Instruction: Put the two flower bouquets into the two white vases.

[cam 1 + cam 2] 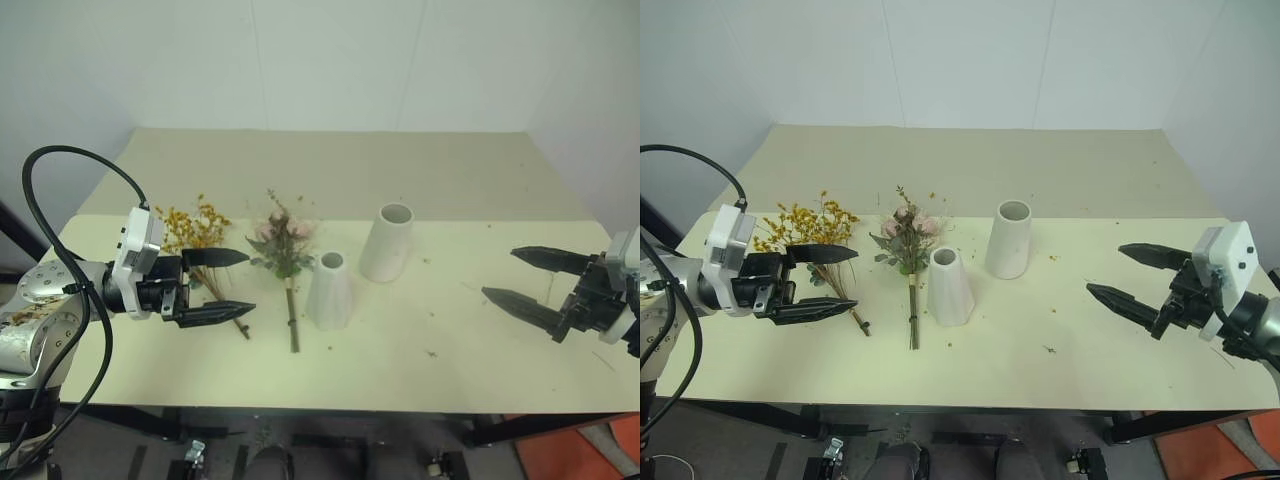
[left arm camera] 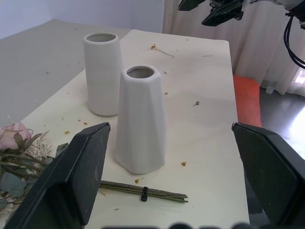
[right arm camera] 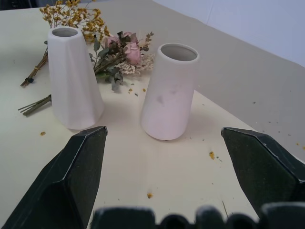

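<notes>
Pale cream table (image 1: 470, 340) against white walls; you had four task items on it, both arms raised at its two ends.

Item 1: slim vase (image 1: 328, 291), white, cone-shaped with faceted sides and a small mouth, upright. It stood between your two grippers, nearer the left gripper (image 1: 222, 285), in line with the gap between that gripper's fingers.

Item 2: wide vase (image 1: 387, 242), white, near-cylindrical, broad mouth, upright. It stood just beyond the slim vase as seen from your left gripper, apart from it, and roughly straight ahead of your right gripper (image 1: 520, 277), well apart from it.

Item 3: rose bouquet (image 1: 283, 244), pink roses, white sprigs, green leaves, lying flat. Its stems (image 2: 143, 192) were bound with a dark tie and ran just beside the slim vase's base, on the side nearer your left gripper.

Item 4: yellow bouquet (image 1: 194, 229), tiny yellow dried flowers on thin brown stems, lying flat. It was the item closest to your left gripper; the stems ran under that gripper's fingers in the head view, but they did not touch.

Left gripper: fingers spread wide, pointing across the table toward the vases, nothing between them.

Right gripper: fingers spread wide, pointing toward the vases from the opposite end, nothing between them.

Sundries: scattered yellow and brown crumbs (image 3: 211, 155) on the table around the vases; an orange object (image 2: 247, 90) on the floor beyond the table's far end from your left gripper.
</notes>
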### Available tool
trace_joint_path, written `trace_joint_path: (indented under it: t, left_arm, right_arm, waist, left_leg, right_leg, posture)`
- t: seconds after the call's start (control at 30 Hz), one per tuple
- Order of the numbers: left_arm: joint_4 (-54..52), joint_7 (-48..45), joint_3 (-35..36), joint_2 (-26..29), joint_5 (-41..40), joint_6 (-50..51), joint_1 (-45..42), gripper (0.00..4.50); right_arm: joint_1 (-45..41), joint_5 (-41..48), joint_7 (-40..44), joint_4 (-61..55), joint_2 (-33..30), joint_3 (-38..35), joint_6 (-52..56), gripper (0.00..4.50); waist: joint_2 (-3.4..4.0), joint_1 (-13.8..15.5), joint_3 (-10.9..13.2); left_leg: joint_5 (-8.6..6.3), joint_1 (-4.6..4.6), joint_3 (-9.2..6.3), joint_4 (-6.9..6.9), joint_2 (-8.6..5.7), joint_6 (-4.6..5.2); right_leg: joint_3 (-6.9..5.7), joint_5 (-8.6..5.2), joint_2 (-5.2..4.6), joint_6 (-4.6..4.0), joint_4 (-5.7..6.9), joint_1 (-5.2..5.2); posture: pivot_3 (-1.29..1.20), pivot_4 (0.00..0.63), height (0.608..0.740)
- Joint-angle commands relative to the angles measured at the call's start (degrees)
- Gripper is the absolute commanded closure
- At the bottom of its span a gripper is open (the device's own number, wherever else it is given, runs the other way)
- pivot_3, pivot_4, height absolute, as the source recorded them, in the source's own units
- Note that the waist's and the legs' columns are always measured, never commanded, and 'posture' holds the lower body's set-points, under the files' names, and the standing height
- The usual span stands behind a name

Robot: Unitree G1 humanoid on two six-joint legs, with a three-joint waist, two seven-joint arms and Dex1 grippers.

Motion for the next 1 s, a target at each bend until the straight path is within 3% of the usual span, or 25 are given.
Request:
trace_joint_path:
  t: [0.03, 0.53, 0.83, 1.0]
  left_arm:
    - [-1.3, 0.1, 2.6, 0.8, -0.8, -0.7, 0.0, 0.04]
    - [-1.8, 3.0, 2.5, 1.3, 0.7, 0.5, 0.5, 0.04]
    - [-8.0, 21.3, -3.2, 9.8, 7.0, 22.3, -2.3, 0.04]
    - [-8.0, 30.6, -7.2, 8.2, 5.5, 42.2, -12.1, 0.04]
  right_arm:
    - [-1.1, 0.6, 0.5, -0.2, -0.7, -0.4, -1.2, 0.0]
    - [-1.8, 0.3, 0.7, 0.2, -0.6, 0.3, -1.6, 0.0]
    - [-7.0, -0.5, 2.1, 3.3, -1.0, 4.8, -2.6, 0.0]
    - [-8.5, -0.9, 2.9, 4.5, -1.1, 6.2, -2.8, 0.0]
  waist:
    - [0.0, 0.0, 0.0]
    - [0.0, 0.0, 0.0]
    - [-0.01, -0.2, 0.0]
    - [-0.03, 0.2, 0.0]
  left_leg:
    - [0.0, 0.0, 0.0, 0.0, 0.0, 0.0]
    - [0.0, 0.0, 0.0, 0.0, 0.0, 0.0]
    - [0.0, 0.02, 0.0, -0.01, 0.0, 0.0]
    - [0.0, -0.03, -0.02, 0.0, -0.04, 0.0]
  right_leg:
    - [0.0, 0.0, 0.0, 0.0, 0.0, 0.0]
    - [0.0, 0.0, 0.0, 0.0, 0.0, 0.0]
    - [0.0, 0.0, 0.0, 0.0, 0.02, -0.01]
    - [-0.01, -0.01, -0.01, 0.01, 0.02, -0.03]
  posture:
    - [0.0, 0.15, 0.74]
    - [0.0, 0.15, 0.74]
    - [0.0, 0.15, 0.74]
    - [0.0, 0.15, 0.74]
